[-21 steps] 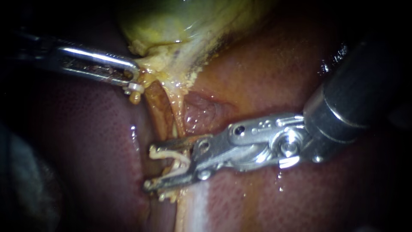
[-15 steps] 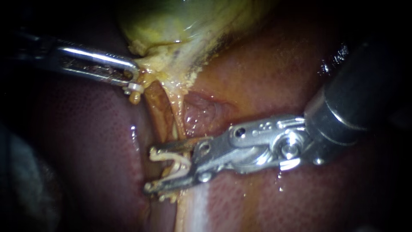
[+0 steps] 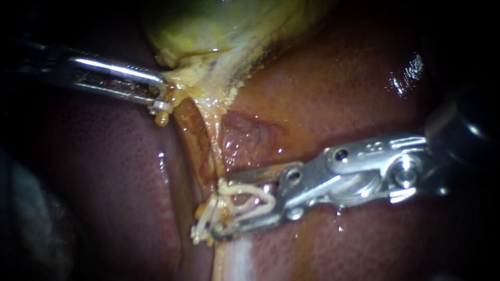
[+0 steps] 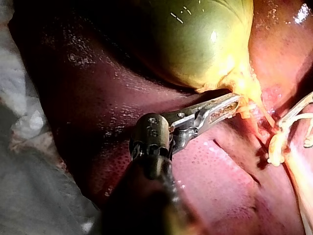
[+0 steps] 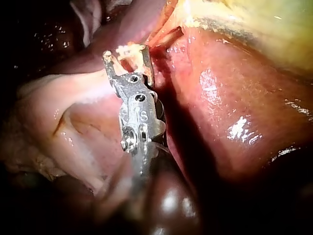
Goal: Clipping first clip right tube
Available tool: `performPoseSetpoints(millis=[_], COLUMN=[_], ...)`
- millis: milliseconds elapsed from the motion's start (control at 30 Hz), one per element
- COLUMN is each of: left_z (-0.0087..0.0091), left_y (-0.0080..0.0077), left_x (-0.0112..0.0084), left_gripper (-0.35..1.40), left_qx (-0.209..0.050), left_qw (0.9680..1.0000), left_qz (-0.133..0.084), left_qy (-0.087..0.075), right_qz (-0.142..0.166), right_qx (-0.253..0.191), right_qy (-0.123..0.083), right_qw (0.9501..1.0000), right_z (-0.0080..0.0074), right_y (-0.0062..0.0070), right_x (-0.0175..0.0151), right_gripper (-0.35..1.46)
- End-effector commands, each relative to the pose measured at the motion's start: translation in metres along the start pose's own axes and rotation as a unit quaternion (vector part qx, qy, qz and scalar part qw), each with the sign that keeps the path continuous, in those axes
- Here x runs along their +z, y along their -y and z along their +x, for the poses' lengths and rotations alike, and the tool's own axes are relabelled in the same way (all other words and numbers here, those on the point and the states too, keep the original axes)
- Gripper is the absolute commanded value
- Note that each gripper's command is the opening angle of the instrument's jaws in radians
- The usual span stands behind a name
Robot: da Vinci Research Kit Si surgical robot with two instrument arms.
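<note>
The yellow-green gallbladder [image 3: 229,26] narrows to a neck above the dark red liver [image 3: 114,171]. My left instrument [image 3: 160,101] is shut on the yellow tissue at that neck, as the left wrist view also shows [image 4: 234,105]. Two tubes run down from the neck: a broad brownish left tube [image 3: 188,135] and a thin pale right tube [image 3: 214,151]. My right instrument [image 3: 217,207] carries a white clip [image 3: 255,200] that touches both jaws, which stand apart. The jaw tips lie at the lower end of the right tube. I cannot tell whether the clip's legs pass around the tube.
A pale band of tissue [image 3: 234,257] runs down from the jaw tips. Wet liver [image 5: 220,98] lies beside my right instrument's shaft. White cloth [image 4: 19,122] borders the liver behind my left instrument. The clip [image 4: 281,142] also shows ahead of my left instrument's jaws.
My right instrument has drawn back to the right with the clip, so its jaw tips now lie at the tube instead of past it. The left instrument has stayed put.
</note>
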Motion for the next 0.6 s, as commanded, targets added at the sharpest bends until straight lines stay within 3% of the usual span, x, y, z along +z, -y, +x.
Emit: performPoseSetpoints(millis=[33, 300, 600], left_z=[0.0000, 0.0000, 0.0000], left_y=[0.0000, 0.0000, -0.0001], left_x=[-0.0001, -0.0001, -0.0001], left_gripper=[-0.35, -0.35, -0.35], left_qx=[0.000, 0.000, 0.000], left_qw=[1.0000, 1.0000, 1.0000], left_qz=[0.000, 0.000, 0.000], left_qy=[0.000, 0.000, 0.000], right_qz=[-0.002, -0.005, -0.012], right_qx=[0.001, 0.008, 0.026], right_qy=[-0.001, -0.012, -0.015], right_qw=[1.0000, 0.9999, 0.9995], right_z=[0.0000, -0.0009, -0.0017], right_y=[-0.0001, -0.0017, -0.0037], right_x=[-0.0003, -0.0011, 0.0018], right_gripper=[0.45, 0.45, 0.47])
